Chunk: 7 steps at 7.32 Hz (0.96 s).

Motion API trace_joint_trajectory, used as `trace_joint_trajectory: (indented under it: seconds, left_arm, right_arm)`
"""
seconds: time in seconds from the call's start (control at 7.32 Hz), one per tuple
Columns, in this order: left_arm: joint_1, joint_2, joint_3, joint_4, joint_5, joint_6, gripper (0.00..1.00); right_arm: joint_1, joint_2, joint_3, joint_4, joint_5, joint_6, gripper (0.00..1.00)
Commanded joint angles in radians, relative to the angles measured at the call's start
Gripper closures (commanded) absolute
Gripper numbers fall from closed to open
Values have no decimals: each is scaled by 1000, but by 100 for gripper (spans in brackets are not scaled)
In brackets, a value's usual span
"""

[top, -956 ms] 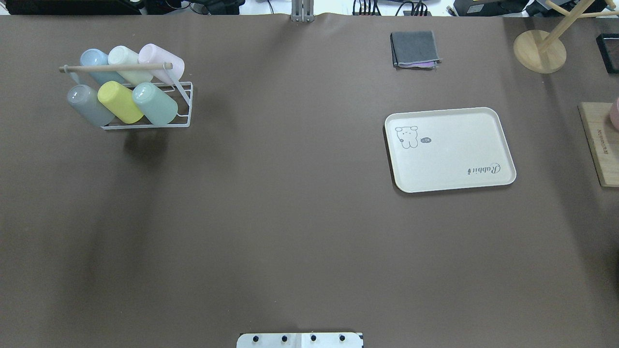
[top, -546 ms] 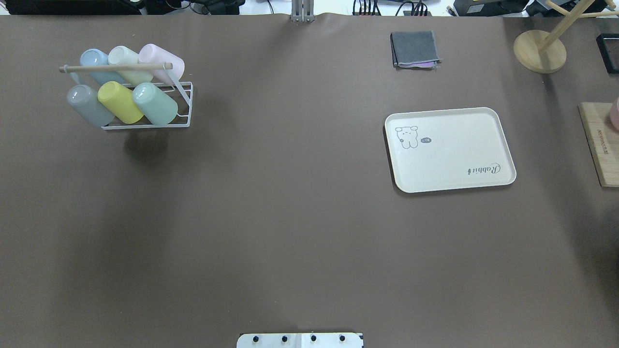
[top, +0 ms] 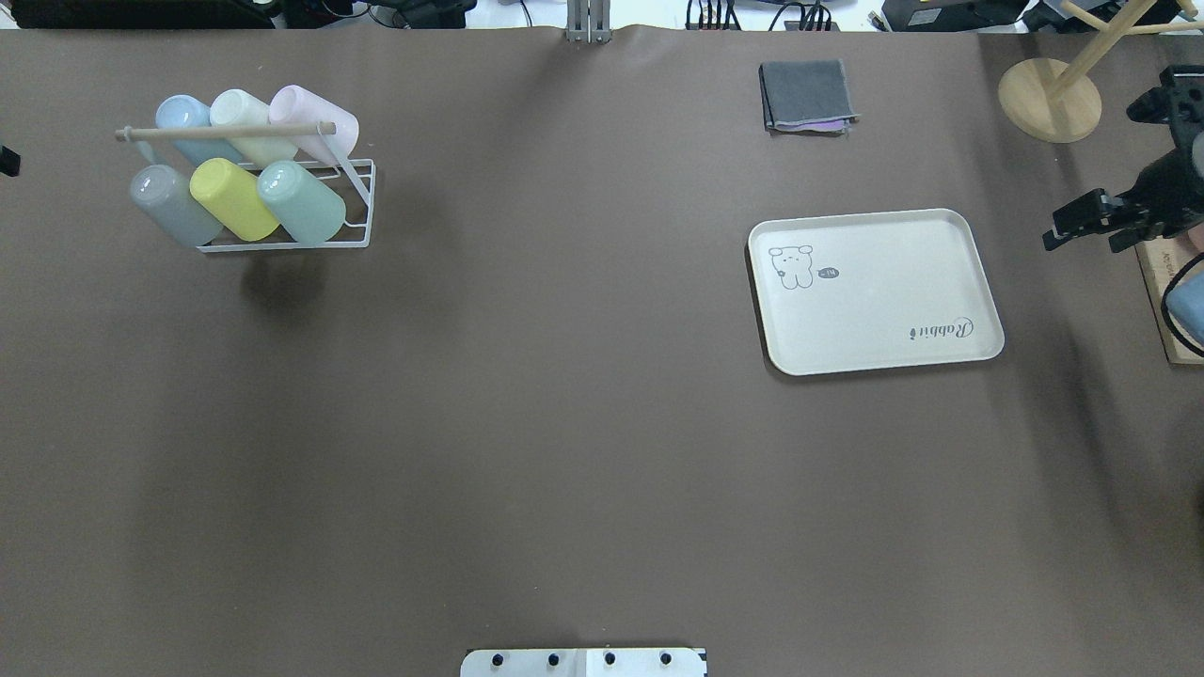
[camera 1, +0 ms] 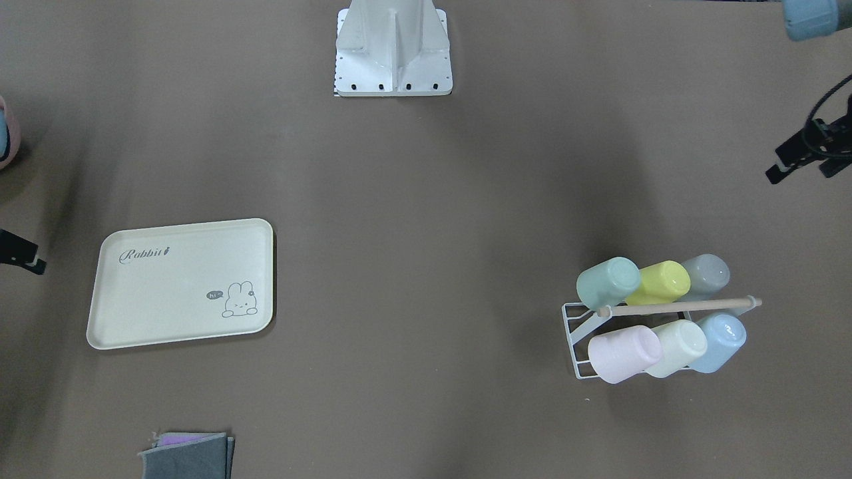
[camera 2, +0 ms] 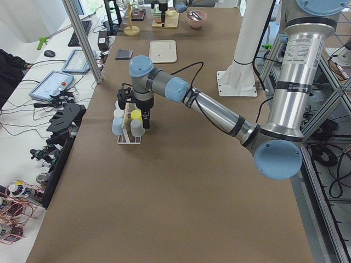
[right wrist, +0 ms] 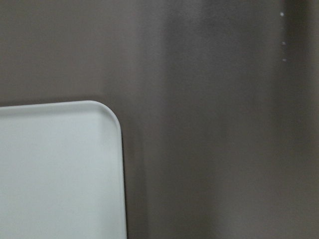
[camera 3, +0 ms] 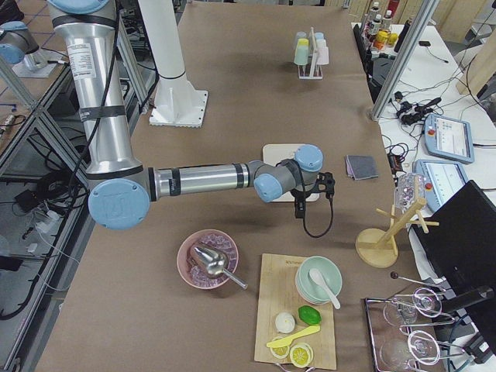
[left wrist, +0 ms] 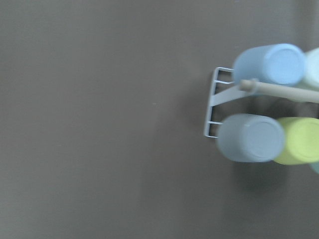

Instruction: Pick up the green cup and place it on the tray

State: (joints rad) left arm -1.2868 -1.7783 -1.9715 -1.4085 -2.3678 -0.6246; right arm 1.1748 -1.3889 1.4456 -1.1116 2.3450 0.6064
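Note:
The green cup [top: 301, 200] lies tilted on a white wire rack [top: 362, 212] at the far left, in the front row beside a yellow-lime cup [top: 233, 197]. It also shows in the front-facing view [camera 1: 607, 281]. The cream tray [top: 875, 290] lies bare at the right; the right wrist view shows its corner [right wrist: 60, 169]. My right gripper [camera 3: 301, 203] hangs above the table beside the tray's right end. My left gripper [camera 2: 144, 118] hovers off the rack's left end. No wrist view shows either gripper's fingers clearly. The left wrist view shows the rack's end [left wrist: 213, 102].
The rack also holds grey, blue, cream and pink cups. A folded grey cloth [top: 807, 96] lies beyond the tray. A wooden stand [top: 1049, 99] and a cutting board [top: 1162, 282] are at the right edge. The robot base [camera 1: 394, 50] stands at mid table edge.
My right arm has come into the overhead view at the right edge, near the tray. A sliver of my left arm now shows at the left edge. Cups and tray have not moved.

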Motion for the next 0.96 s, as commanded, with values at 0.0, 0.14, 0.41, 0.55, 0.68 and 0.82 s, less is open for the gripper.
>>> trace_joint_trajectory:
  seconds: [0.0, 0.14, 0.41, 0.55, 0.68, 0.82]
  left_arm:
    - [127, -71, -42, 5, 15, -24, 2]
    - [159, -73, -93, 0, 12, -15, 2]
    - [226, -78, -135, 2, 10, -21, 2]
    - [250, -105, -136, -1, 30, -21, 2]
    - [317, -124, -147, 2, 211, -21, 2]
    - [340, -145, -167, 2, 272, -6, 2]
  right_arm:
    - [-53, 82, -118, 97, -12, 53, 15]
    - [-64, 86, -122, 98, -13, 55, 22]
    - [-87, 87, -128, 98, -19, 55, 28]
    - [-90, 87, -131, 98, -19, 55, 30]
    - [-96, 87, -140, 98, -19, 55, 32]
    - [-102, 88, -151, 98, -19, 53, 34]
